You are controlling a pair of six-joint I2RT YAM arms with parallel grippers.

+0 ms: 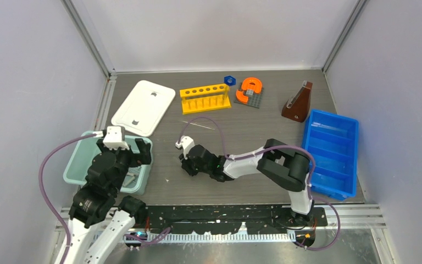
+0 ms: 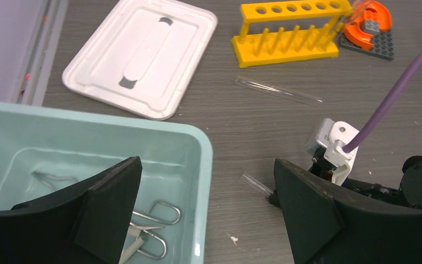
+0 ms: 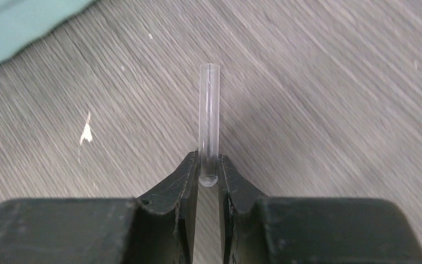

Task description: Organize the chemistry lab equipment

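Clear tube (image 3: pixel 209 124): short one, lying on the table (image 1: pixel 242 137) just right of the teal bin (image 1: pixel 77 165), its rounded end between the right pincer's fingers.
Right pincer (image 3: pixel 209 179): narrowed onto that tube, pads touching both sides; grip looks made, lift not yet.
Left pincer (image 2: pixel 209 209): wide, nothing in it, hanging over the bin's right wall.
Step in hand: pick-up of the short tube (my reading).
Next move: raise it level, without squeezing harder; glass-like, may slip or roll.
Other pieces: second clear rod (image 2: pixel 279 91) and yellow six-hole rack (image 1: pixel 205 98) beyond the bin, to its right; wire metal tongs (image 2: pixel 151 231) inside the bin.
Surface: dark wood-grain, few pale specks.
Room: plain pale walls on three sides, metal rail along the near edge.
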